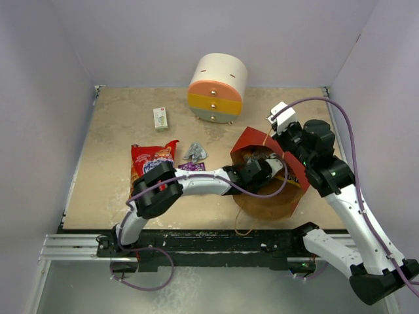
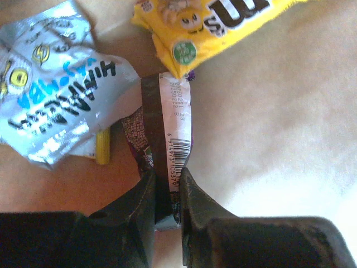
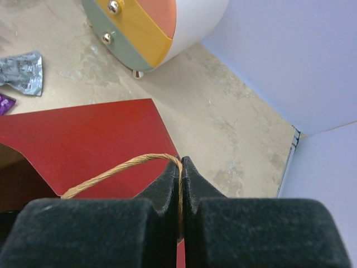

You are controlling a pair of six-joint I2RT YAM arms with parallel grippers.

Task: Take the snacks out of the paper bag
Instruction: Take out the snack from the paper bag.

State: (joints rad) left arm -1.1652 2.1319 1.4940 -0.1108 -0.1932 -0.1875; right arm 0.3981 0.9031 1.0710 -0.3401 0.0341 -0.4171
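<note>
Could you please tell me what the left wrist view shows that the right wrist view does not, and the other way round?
Only the left wrist view: the left gripper pinching a dark wrapper with a barcode strip, and a silver wrapper and a yellow candy packet lying beyond it.
Only the right wrist view: the right gripper shut on the twisted paper handle, the red outside of the paper bag, and the round drawer unit.
Shared: each shows its own gripper closed on something. The tan surface in the left wrist view may be the bag's inside.
</note>
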